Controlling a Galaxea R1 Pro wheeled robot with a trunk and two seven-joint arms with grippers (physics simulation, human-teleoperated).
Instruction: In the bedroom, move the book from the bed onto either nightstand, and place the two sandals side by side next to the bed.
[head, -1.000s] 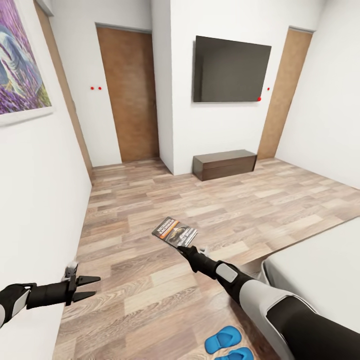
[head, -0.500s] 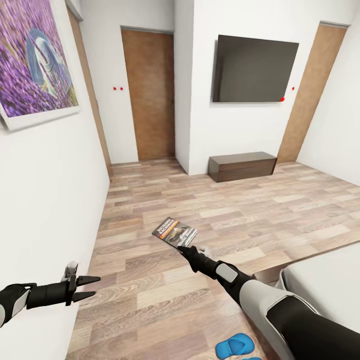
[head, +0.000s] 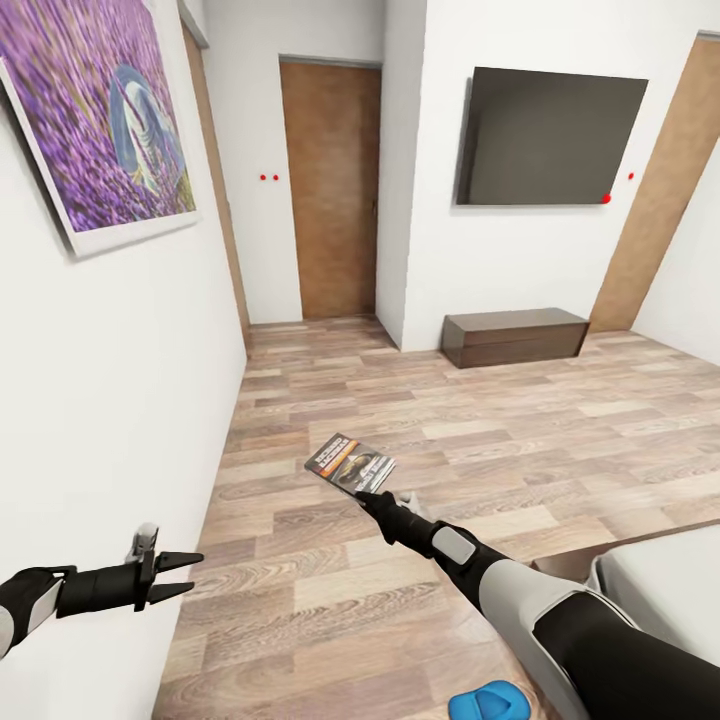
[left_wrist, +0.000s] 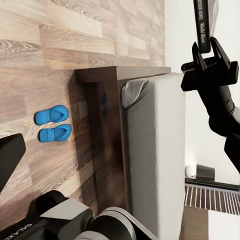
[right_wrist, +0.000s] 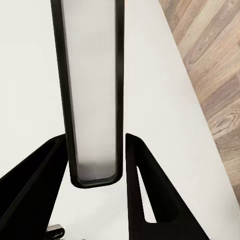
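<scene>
My right gripper (head: 372, 495) is shut on the book (head: 350, 463), a thin paperback with a dark cover and an orange band, held out flat above the wooden floor. In the right wrist view the book (right_wrist: 93, 90) stands edge-on between the black fingers (right_wrist: 137, 190). Away to the left, beside the white wall, my left gripper (head: 182, 575) is open with nothing in it. One blue sandal (head: 487, 702) peeks in at the lower edge. The left wrist view has both sandals (left_wrist: 53, 124) side by side on the floor beside the bed (left_wrist: 160, 150). The nightstand is out of view.
A corner of the bed (head: 660, 585) sits at the lower right. Against the far wall a long low wooden bench (head: 515, 336) stands under a wall TV (head: 550, 137). A brown door (head: 330, 190) is ahead, and a purple painting (head: 100, 110) hangs on the left wall.
The camera has turned left, so the whole room has slid to the right. The bed and sandals have mostly left the picture. Both arms keep their pose, with the book still held.
</scene>
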